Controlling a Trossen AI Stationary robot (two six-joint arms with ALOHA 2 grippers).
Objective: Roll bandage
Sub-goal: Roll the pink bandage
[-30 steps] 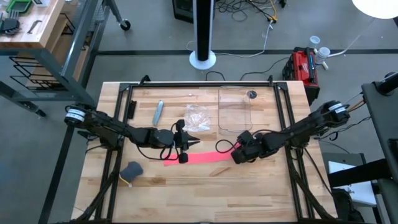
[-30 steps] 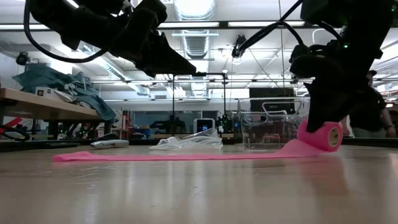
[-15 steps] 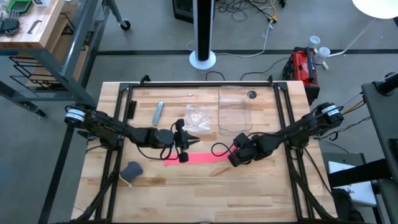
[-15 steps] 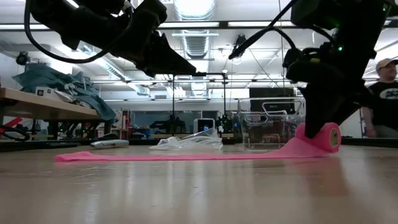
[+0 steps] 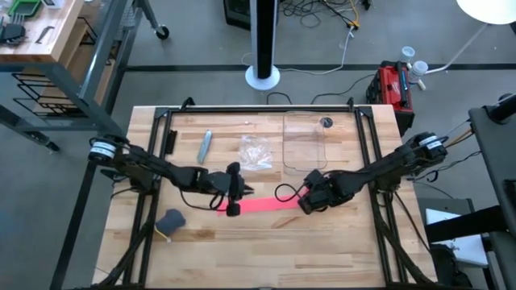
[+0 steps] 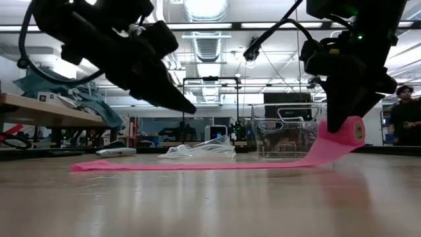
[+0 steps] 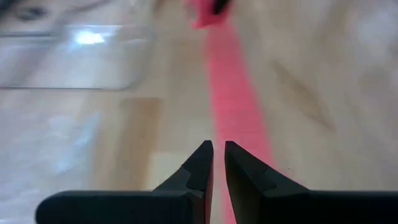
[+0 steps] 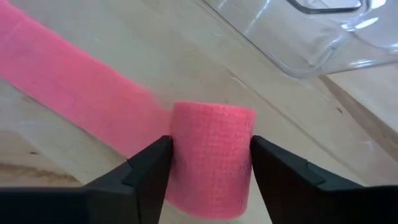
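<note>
The pink bandage is partly rolled. Its roll (image 6: 353, 130) is held by my right gripper (image 5: 310, 199) right of the table's centre. Its loose strip (image 5: 262, 203) slopes down from the roll and lies flat on the table toward the left, ending at a free end (image 6: 75, 166). My left gripper (image 6: 191, 109) is shut and empty. It hovers above the strip's left part, with the strip (image 7: 239, 106) running ahead of its fingertips (image 7: 218, 149). My right gripper pinches the roll between its two fingers, one on each side of its curved face. The fingers come from the table's right, slanting down. The roll (image 8: 211, 158) is lifted clear of the table, and its strip trails down to the wood.
A clear plastic container (image 5: 305, 141) stands behind the roll. A crinkled clear bag (image 5: 256, 151) and a small grey tube (image 5: 205, 145) lie at the back. A grey-blue lump (image 5: 171, 219) lies near left. A person (image 6: 404, 112) stands beyond the table.
My right gripper has lifted the roll off the table. The strip now slopes up to it, and its free end has slid a little toward the right. My left gripper has come down toward the strip and slightly toward the near edge, still shut.
</note>
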